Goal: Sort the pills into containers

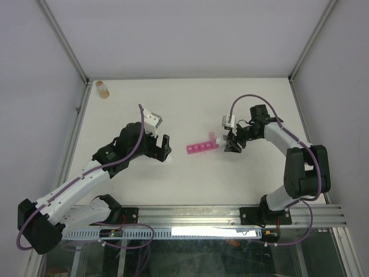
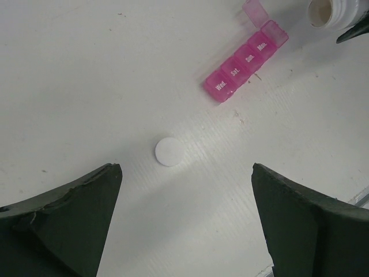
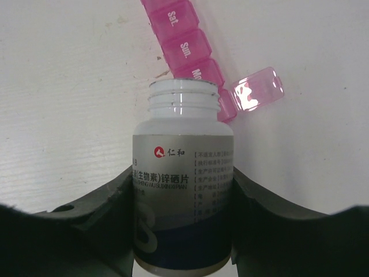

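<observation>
Though the bottle (image 3: pixel 183 173) is cylindrical, the translucent containers (image 2: pixel 241 68) are square

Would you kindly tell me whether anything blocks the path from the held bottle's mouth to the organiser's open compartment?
Nothing visible does. The right gripper holds the uncapped bottle with its mouth beside the pink organiser's end compartment, whose lid stands flipped open; a white disc lies apart on the table.
</observation>
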`<control>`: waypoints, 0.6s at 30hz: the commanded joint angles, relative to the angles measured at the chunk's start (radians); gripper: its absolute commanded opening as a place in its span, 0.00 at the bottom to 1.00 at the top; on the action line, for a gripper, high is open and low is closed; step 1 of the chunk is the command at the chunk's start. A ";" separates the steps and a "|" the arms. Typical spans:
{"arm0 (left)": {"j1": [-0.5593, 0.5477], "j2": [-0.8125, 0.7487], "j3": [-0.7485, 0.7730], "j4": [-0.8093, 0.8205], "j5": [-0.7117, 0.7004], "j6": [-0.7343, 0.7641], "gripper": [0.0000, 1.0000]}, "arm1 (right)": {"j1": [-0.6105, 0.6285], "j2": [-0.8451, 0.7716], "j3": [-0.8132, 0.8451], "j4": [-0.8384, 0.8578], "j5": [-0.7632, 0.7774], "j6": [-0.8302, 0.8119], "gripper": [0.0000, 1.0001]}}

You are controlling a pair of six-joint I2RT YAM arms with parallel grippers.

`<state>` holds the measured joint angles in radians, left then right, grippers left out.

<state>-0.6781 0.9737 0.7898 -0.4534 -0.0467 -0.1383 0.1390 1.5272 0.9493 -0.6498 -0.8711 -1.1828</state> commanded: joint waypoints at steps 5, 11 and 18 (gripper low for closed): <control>0.032 -0.055 -0.004 0.044 0.030 0.034 0.99 | 0.039 0.044 0.026 0.017 0.100 -0.014 0.00; 0.040 -0.054 -0.007 0.045 0.042 0.034 0.99 | 0.053 0.076 0.039 0.021 0.141 -0.003 0.00; 0.046 -0.050 -0.011 0.048 0.050 0.034 0.99 | 0.060 0.106 0.052 0.019 0.176 -0.001 0.00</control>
<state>-0.6453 0.9386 0.7853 -0.4484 -0.0181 -0.1349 0.1905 1.6203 0.9516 -0.6491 -0.7177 -1.1831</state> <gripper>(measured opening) 0.990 0.545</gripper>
